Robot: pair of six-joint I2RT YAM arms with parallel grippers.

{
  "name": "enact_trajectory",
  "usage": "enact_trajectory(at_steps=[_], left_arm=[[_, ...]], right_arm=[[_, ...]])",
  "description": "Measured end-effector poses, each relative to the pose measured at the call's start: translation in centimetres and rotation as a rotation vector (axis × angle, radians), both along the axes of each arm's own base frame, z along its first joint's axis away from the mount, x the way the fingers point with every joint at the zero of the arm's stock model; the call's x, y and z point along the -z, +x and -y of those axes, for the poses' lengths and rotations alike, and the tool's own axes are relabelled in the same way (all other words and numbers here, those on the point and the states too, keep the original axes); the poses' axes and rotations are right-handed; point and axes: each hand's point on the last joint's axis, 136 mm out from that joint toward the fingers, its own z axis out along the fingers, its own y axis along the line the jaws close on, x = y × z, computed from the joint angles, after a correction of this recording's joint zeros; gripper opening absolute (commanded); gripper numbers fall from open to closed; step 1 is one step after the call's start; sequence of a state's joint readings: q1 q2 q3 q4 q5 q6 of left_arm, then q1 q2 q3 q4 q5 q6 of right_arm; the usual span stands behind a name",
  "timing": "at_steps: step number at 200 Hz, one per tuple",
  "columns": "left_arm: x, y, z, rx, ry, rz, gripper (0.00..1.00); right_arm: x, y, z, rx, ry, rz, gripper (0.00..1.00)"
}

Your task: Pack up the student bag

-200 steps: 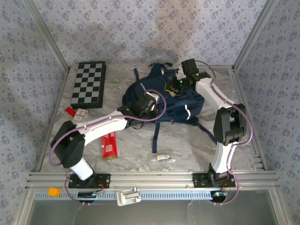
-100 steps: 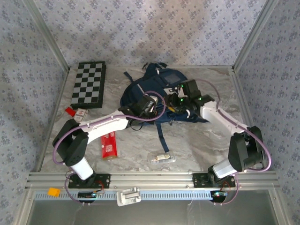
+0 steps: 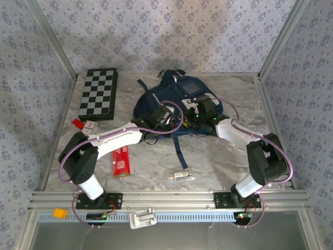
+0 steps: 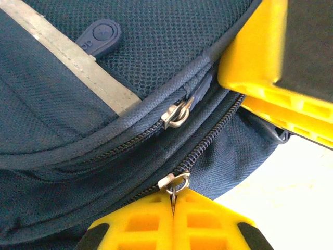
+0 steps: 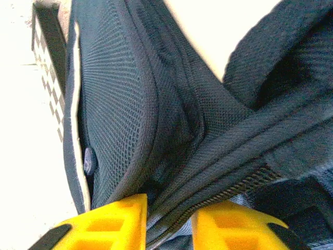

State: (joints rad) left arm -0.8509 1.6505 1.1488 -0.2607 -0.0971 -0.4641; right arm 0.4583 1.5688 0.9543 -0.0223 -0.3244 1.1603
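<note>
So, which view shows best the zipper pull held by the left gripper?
The left wrist view: the zipper pull is close and sharp, clamped in the shut left gripper. In the top external view it is too small to tell. The right wrist view gives student bag mesh and seams.

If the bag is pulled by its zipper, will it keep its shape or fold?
Probably floppy: the bag lies slumped, its fabric creased. The zipper pull, pinched in the left end effector, may drag the bag along rather than slide.

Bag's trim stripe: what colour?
The trim stripe is pale grey-white on the navy student bag; best in left wrist view.
</note>
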Motion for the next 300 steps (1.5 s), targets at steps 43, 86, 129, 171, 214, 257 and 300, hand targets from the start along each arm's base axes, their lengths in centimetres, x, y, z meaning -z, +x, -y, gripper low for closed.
enact_trajectory(at_steps=[43, 86, 129, 171, 214, 257, 300], left_arm=[[0.3, 0.1, -0.6, 0.002, 0.031, 0.003, 0.00], [0.8, -0.3, -2.7, 0.019, 0.108, 0.023, 0.00], [2.4, 0.9, -7.0, -0.053, 0.123, -0.014, 0.00], [2.3, -1.2, -3.8, 0.036, 0.067, -0.023, 0.00], [2.6, -3.4, 4.3, 0.144, 0.002, -0.036, 0.00], [1.5, -3.5, 7.6, 0.158, -0.035, -0.038, 0.00], [1.2, -3.0, 7.3, 0.146, -0.027, -0.037, 0.00]], right_arm=[[0.0, 0.2, 0.0, -0.022, -0.006, 0.022, 0.00], [-0.3, -0.3, 1.8, -0.119, -0.040, 0.048, 0.00], [-1.3, -0.9, 5.4, -0.168, -0.086, 0.073, 0.00], [-2.1, 0.4, 6.7, -0.201, -0.119, 0.070, 0.00], [-3.0, 5.3, 8.8, -0.157, -0.153, 0.085, 0.27], [-3.4, 6.3, 8.4, -0.158, -0.147, 0.122, 0.44], [-3.0, 0.6, 8.3, -0.142, -0.104, 0.106, 0.52]])
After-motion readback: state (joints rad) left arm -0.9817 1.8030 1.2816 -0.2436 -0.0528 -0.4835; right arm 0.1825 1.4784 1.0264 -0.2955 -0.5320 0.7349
